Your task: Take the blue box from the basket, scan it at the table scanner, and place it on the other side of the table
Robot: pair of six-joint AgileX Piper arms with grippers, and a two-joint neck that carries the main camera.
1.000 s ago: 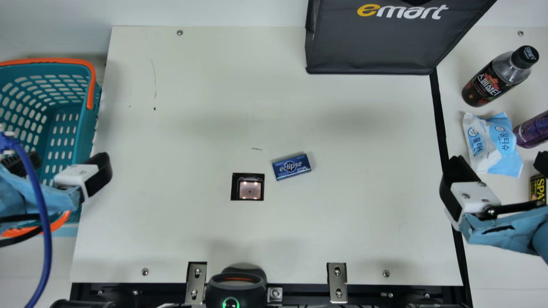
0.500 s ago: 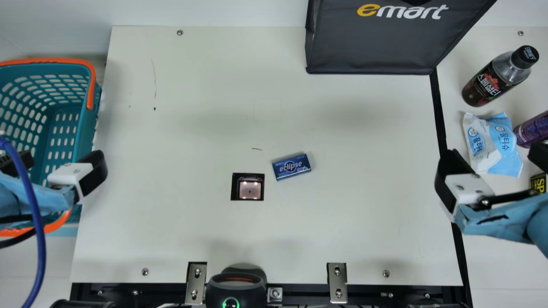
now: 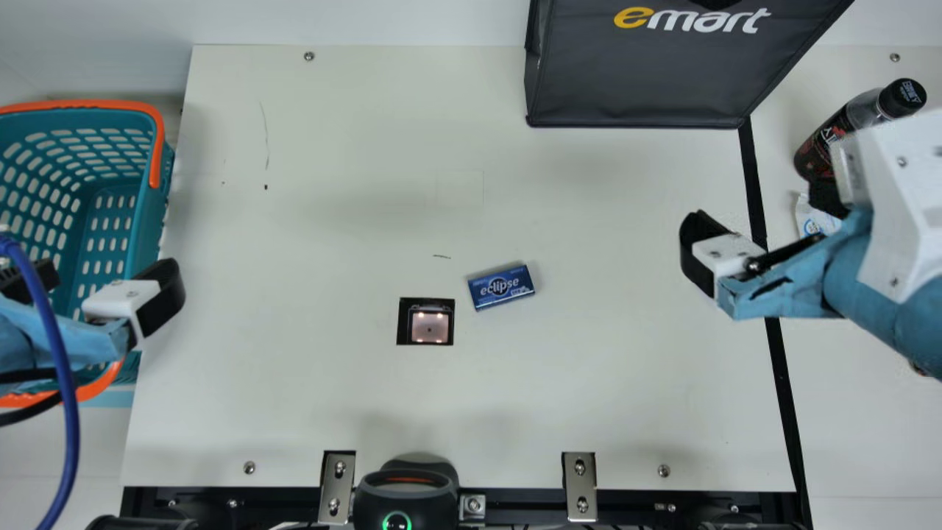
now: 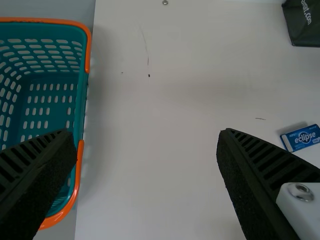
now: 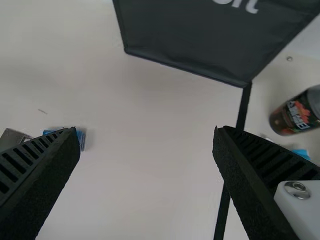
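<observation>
Right pincer [image 5: 146,131] swung inward toward the blue box [image 3: 501,287], left pincer [image 4: 145,132] by the basket [image 3: 149,221], both open and empty; right-side pickup looks next.

Cream table [image 3: 294,412] before a pale wall [image 3: 353,22]
Black strip [image 3: 785,397] down its right side, thin scratch [image 3: 266,136] at far left, soft shadows across.

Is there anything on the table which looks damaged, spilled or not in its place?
The table has a thin scratch-like line and dark specks toward the basket. The blue box lies askew beside the scanner. I see no spill.
</observation>
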